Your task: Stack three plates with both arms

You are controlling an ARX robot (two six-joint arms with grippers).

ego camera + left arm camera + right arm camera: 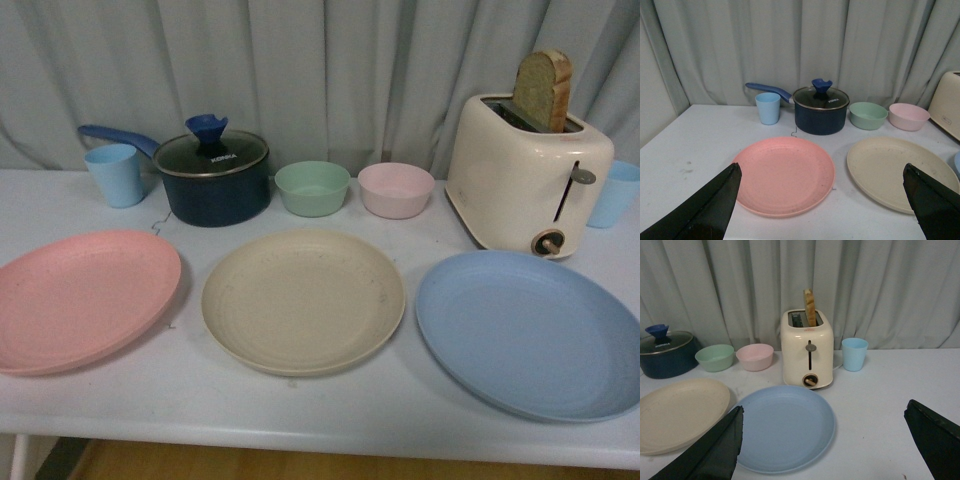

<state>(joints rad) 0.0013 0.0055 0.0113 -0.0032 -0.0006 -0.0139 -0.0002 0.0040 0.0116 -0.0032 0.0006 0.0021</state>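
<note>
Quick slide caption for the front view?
Pink plate, beige plate and blue plate lie side by side, unstacked, before saucepan, green bowl, pink bowl, toaster.

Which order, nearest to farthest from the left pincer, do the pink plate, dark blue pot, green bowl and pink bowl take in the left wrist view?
1. pink plate: directly in front.
2. dark blue pot: behind the plate.
3. green bowl: beside the pot, further to the robot's right.
4. pink bowl: further right again.

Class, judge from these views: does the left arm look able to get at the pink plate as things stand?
Probably yes. The left pincer is open, and the pink plate lies bare just ahead of it; nothing sits on it or blocks the way.
</note>
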